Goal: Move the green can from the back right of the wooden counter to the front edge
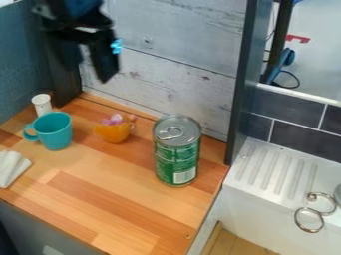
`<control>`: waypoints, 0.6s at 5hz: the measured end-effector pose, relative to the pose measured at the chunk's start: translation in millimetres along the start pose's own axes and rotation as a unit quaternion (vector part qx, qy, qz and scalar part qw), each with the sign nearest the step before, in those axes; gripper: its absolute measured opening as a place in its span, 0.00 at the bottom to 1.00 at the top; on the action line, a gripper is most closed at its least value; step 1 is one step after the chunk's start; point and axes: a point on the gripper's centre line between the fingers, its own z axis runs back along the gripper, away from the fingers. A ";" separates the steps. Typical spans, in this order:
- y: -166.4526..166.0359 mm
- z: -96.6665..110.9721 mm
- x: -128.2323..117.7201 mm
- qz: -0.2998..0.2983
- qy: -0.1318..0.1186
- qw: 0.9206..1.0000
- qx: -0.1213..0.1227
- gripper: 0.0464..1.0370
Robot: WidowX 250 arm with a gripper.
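The black gripper (pixel 85 59) hangs at the upper left, high over the back of the wooden counter, open with a gap between its fingers and nothing held. Below it stand a teal mug (pixel 55 132) with its handle to the left and an orange cup (pixel 113 131) with pinkish-purple pieces on top. A small white cylinder (pixel 42 104) is upright behind the mug. To the right, a tall green can (pixel 176 155) with a silver pull-tab lid stands upright. A folded white cloth (pixel 11 168) lies at the left edge.
A whitewashed plank wall (pixel 160 74) rises behind the wooden counter (pixel 113 199). A dark upright post (pixel 241 89) borders its right side. Beyond are a white ribbed drainboard (pixel 276 172), metal rings (pixel 309 220) and dark tiles (pixel 303 137).
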 end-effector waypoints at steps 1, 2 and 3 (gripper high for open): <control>-18.7 -27.2 24.5 0.007 -0.018 1.000 -0.018 0.96; -33.8 -55.0 44.4 0.025 -0.032 0.999 -0.019 0.96; -37.3 -67.7 60.0 0.035 -0.046 0.998 -0.017 0.96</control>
